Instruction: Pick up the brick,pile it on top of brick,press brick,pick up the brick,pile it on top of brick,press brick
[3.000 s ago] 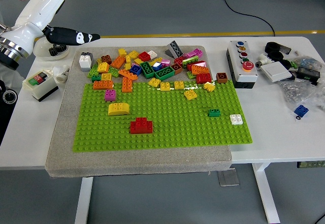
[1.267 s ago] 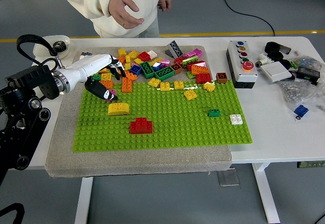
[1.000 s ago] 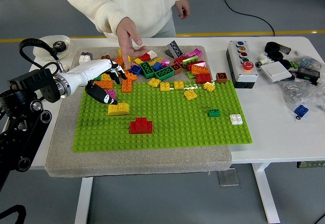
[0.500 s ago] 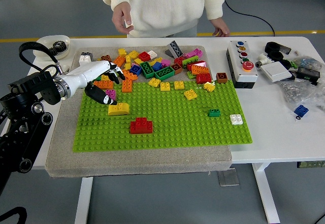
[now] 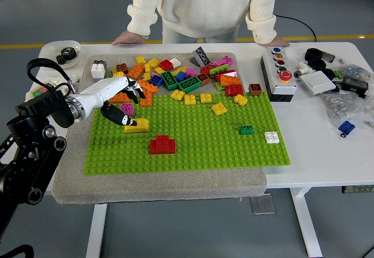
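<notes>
A person (image 5: 201,6) stood at the far side, both palms resting on the tabletop (image 5: 327,152). The green baseplate (image 5: 193,144) lay on a grey mat (image 5: 70,176). The left hand (image 5: 120,97) hung over the baseplate's far left corner with spread fingers, holding nothing. The yellow brick (image 5: 136,125) lay just beside its thumb, and the red brick (image 5: 162,145) nearer the front.

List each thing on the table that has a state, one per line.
Left hand: open, hovering over the bricks, holding nothing.
Yellow curved brick: on the green studded baseplate, ungrasped.
Red stacked bricks: seated on the baseplate.
Person's hands: resting flat on the table's far edge.
</notes>
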{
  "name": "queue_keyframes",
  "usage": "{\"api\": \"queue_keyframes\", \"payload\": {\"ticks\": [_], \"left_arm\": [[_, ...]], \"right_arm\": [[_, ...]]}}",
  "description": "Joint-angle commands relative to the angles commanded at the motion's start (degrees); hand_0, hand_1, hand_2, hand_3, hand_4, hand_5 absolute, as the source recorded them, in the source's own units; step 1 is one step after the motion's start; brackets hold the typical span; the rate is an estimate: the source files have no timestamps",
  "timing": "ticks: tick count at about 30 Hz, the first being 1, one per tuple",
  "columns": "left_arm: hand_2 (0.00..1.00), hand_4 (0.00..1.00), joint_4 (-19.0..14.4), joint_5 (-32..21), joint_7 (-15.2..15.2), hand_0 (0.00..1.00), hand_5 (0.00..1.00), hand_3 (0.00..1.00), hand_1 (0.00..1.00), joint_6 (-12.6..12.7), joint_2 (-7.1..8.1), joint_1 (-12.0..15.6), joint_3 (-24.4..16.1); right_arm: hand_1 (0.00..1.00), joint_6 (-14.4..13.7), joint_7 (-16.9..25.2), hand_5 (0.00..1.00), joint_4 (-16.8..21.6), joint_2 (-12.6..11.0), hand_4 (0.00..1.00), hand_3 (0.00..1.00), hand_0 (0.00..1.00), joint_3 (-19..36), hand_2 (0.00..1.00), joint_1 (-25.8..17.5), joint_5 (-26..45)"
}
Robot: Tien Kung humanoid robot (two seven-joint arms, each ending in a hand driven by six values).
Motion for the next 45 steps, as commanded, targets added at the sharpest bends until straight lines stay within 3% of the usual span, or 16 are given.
{"api": "queue_keyframes", "payload": {"ticks": [22,23,31,45], "left_arm": [[0.622,0.998,2.16,0.00,0.62,0.704,0.056,0.741,0.653,1.06,-0.59,0.19,1.31],[0.685,0.998,2.25,0.00,0.48,0.710,0.059,0.761,0.660,1.09,-0.57,0.16,1.34],[0.683,0.998,2.83,0.00,-0.77,0.743,0.054,0.758,0.692,1.67,-0.54,0.09,1.57],[0.673,0.998,4.95,0.00,-4.23,0.778,0.048,0.731,0.716,5.24,-0.29,0.05,2.40]], "right_arm": [[0.652,0.02,0.01,0.314,0.00,0.01,0.799,0.594,0.740,-0.05,0.717,-0.01,0.28],[0.651,0.02,0.01,0.313,0.00,0.01,0.798,0.594,0.741,-0.05,0.717,0.00,0.30],[0.651,0.03,0.00,0.313,0.00,0.02,0.798,0.593,0.741,0.03,0.717,-0.02,0.23],[0.651,0.04,0.04,0.313,0.00,0.01,0.798,0.593,0.741,0.03,0.718,0.03,0.15]]}}
